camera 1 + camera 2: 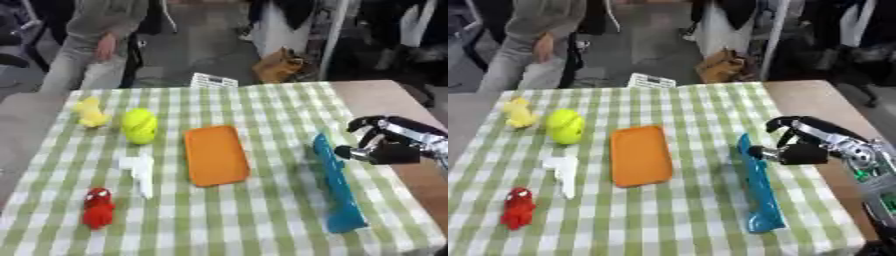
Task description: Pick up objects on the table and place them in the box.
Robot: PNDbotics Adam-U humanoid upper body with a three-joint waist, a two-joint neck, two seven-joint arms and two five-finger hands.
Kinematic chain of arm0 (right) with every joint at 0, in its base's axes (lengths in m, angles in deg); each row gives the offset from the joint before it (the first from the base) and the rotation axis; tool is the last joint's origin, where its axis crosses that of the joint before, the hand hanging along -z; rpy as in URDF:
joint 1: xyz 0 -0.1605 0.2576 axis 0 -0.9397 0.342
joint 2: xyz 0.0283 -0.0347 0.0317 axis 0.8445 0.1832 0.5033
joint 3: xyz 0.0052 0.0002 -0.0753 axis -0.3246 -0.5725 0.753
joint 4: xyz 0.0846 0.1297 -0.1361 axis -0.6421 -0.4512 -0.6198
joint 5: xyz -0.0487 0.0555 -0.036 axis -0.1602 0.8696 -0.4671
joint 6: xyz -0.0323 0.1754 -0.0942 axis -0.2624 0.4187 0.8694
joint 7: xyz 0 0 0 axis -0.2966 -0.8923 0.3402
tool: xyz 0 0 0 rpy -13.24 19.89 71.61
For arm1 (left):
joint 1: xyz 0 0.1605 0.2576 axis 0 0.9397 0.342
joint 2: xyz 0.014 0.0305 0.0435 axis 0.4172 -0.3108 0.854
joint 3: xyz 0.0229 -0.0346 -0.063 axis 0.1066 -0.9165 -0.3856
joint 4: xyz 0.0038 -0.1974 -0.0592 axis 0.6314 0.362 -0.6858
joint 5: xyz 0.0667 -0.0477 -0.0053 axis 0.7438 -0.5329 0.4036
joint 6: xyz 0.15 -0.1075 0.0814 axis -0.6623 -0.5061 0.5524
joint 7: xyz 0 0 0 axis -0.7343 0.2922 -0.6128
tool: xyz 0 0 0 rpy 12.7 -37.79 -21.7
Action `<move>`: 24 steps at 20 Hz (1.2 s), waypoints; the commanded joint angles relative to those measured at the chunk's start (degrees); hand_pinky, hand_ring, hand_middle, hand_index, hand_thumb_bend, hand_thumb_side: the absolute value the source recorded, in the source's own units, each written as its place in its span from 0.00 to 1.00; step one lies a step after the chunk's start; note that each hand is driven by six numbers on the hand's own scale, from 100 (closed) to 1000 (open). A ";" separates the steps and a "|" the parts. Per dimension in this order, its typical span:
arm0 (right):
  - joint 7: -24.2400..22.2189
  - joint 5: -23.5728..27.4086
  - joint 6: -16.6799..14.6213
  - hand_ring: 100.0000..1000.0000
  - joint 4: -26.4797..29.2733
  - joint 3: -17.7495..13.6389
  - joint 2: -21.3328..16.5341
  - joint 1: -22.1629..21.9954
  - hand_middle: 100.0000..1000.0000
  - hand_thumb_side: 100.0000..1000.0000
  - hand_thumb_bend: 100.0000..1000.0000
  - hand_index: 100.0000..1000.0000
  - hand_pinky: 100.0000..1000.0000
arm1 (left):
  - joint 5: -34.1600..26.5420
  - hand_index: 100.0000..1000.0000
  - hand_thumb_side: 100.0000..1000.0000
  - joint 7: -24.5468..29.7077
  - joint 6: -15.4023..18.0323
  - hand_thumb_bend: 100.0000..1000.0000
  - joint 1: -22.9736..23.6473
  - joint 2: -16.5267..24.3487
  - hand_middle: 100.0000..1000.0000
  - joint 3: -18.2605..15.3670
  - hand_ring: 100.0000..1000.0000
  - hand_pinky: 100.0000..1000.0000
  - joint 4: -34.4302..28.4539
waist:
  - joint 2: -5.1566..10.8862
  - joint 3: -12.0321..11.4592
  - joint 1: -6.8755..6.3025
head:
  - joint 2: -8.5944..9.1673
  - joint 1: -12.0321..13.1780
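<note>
Black and silver, the right hand [802, 147] comes in from the right side with its fingers open, hanging just beside the upper end of the teal object [760, 187]; whether fingertips touch that end or merely sit close cannot be told, and nothing appears to be closed inside the hand; the left hand shows in neither view. Just below and left of the hand the teal object runs long and narrow, standing on edge like a low wall, possibly a side of the box, though that is uncertain; farther left lies the orange tray [639, 155], flat on the green checked cloth [693, 107]; beyond it, well away from the hand, sit the white piece [563, 173], the red figure [518, 207], the yellow-green ball [564, 126] and the yellow toy [519, 112].

Judged from this, the step is a reach toward something to pick; the hand would do well to keep its fingers open before closing on anything, and to cross above the teal wall rather than through it, since a nudge could tip it.

Bare table [815, 97] lies behind the hand, with its right edge close by; open cloth between teal object and tray gives the widest room.
</note>
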State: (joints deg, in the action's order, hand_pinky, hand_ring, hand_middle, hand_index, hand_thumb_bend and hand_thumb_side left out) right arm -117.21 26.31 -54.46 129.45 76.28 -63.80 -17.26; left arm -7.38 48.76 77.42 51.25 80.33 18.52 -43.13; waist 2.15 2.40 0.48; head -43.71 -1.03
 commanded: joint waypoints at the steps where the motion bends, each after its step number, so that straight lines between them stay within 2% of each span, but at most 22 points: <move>1: -0.63 -0.45 -0.29 0.70 0.30 0.05 -1.66 1.01 0.83 0.61 0.57 0.93 0.48 | -0.11 0.82 0.82 0.17 0.03 0.12 -0.50 1.36 0.70 -0.03 0.64 0.49 -0.58 | 0.12 -0.03 0.89 | 0.20 -0.08; 24: -3.10 -1.27 -1.02 0.70 -2.15 2.49 -0.70 1.55 0.83 0.64 0.55 0.93 0.49 | -0.21 0.82 0.82 0.29 0.05 0.12 -0.50 1.25 0.70 0.07 0.64 0.49 -0.61 | 0.16 -0.35 0.92 | 0.22 -0.40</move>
State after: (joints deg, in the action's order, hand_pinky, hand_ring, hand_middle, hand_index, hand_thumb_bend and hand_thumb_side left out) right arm -120.11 25.55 -55.38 127.13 79.03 -63.70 -16.72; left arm -7.38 48.80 77.41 51.25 80.34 18.52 -43.13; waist 2.15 2.09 0.48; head -43.72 -1.28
